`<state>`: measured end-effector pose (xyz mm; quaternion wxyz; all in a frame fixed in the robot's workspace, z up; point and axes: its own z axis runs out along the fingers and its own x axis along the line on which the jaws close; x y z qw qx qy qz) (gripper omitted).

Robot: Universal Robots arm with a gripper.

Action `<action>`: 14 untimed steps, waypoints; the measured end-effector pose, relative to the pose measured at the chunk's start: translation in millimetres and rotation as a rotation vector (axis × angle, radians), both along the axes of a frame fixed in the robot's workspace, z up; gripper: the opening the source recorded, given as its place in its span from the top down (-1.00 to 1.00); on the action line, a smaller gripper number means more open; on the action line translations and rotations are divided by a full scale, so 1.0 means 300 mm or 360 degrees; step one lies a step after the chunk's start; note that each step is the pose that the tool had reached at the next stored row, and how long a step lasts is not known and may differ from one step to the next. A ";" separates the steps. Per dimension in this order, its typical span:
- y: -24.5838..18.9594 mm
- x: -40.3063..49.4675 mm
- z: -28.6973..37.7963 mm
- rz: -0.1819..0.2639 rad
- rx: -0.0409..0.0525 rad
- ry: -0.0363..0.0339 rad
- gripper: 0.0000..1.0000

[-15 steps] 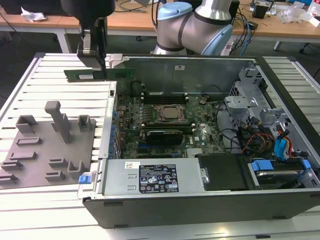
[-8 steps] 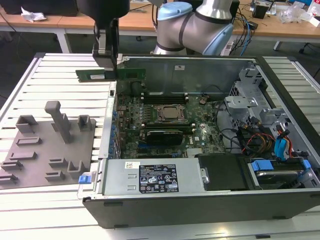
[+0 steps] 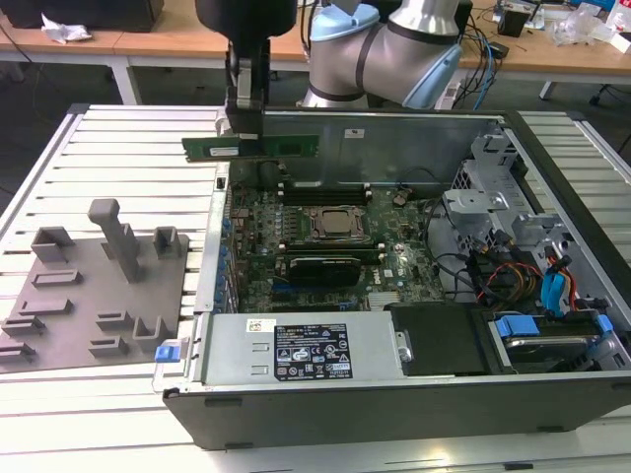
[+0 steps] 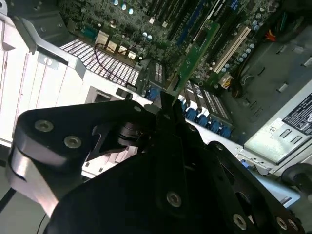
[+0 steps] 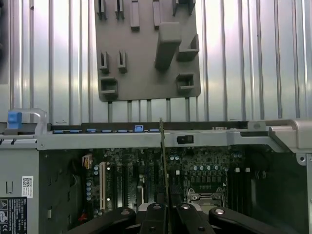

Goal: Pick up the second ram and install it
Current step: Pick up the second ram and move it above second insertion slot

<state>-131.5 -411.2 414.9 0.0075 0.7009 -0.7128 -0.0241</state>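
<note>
The second ram (image 3: 251,148), a long thin green board, hangs level in the air above the rear corner of the open computer case (image 3: 394,394) on the exterior view's left. My gripper (image 3: 245,130) is shut on its middle from above. In the first wrist view the stick shows edge-on, in the second its green face shows at a slant, running out from between the fingers: second ram (image 4: 197,51), gripper (image 4: 165,105); second ram (image 5: 163,161), gripper (image 5: 165,208). The green motherboard (image 3: 394,261) lies below inside the case, its dark memory slots (image 3: 325,189) beside the processor socket (image 3: 335,225).
A grey plastic holder block (image 3: 94,286) sits on the slatted metal table (image 3: 128,138) at the exterior view's left, also grey holder block (image 5: 146,48). A power supply (image 3: 306,350), cables (image 3: 503,271) and drive bays (image 3: 552,335) fill the case's near and right side.
</note>
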 end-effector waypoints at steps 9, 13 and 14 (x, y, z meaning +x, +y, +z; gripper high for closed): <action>0.000 0.133 0.000 0.0000 0.0000 0.0001 0.73; 0.000 0.178 0.000 0.0000 0.0000 0.0001 0.73; 0.000 0.188 0.000 0.0000 0.0000 0.0001 0.73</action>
